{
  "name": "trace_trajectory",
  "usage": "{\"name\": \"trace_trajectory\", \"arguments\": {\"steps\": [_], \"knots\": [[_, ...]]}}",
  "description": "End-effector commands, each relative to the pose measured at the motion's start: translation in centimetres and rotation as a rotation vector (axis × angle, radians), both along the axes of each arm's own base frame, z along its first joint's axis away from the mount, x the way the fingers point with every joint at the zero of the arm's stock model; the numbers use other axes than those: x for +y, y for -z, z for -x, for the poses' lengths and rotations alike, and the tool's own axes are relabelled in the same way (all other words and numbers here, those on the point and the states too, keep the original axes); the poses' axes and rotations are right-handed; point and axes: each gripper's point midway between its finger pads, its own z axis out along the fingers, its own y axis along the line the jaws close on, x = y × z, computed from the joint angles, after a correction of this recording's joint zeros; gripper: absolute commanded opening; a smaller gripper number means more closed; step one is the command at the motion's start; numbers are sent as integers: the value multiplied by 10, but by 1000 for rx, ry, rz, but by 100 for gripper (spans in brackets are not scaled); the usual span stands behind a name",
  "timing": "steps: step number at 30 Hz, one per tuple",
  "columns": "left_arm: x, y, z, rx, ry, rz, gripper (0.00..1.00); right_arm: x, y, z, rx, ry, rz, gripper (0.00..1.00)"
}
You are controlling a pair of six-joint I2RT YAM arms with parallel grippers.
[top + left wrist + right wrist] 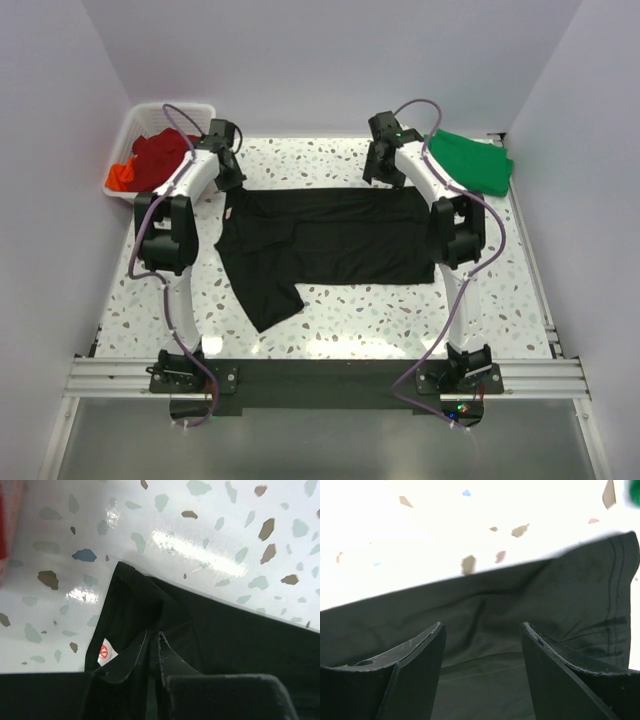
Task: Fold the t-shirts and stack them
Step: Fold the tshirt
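Right tool [482, 645] nearest the lens: jaws well apart, holding nothing, hovering over the far hem corner of the black t-shirt [330, 240]; left tool [155, 655] is nearly shut, pinching a ridge of black cloth near the collar tag [106, 653]. Shirt lies mid-table [400, 310], long axis left-right, collar left, hem right, one sleeve toward the bases. Judgement: pinch both far corners evenly and carry them together so the fold stays square; green t-shirt [470, 160] waits far right.
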Motion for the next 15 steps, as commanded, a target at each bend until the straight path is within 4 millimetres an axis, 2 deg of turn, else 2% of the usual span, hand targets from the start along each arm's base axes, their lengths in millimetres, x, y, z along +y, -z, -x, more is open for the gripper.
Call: {"name": "trace_trajectory", "arguments": {"steps": [1, 4, 8, 15], "knots": [[-7, 5, -13, -15, 45, 23, 21, 16, -33, -11, -77, -50, -10, 66], [-4, 9, -15, -13, 40, 7, 27, 21, -34, -11, -82, -61, -16, 66], [-6, 17, -16, -7, 51, 16, 29, 21, -34, -11, -80, -63, -18, 66], [-1, 31, -12, 16, 39, -6, 25, 21, -35, -11, -81, -64, -12, 66]]}}
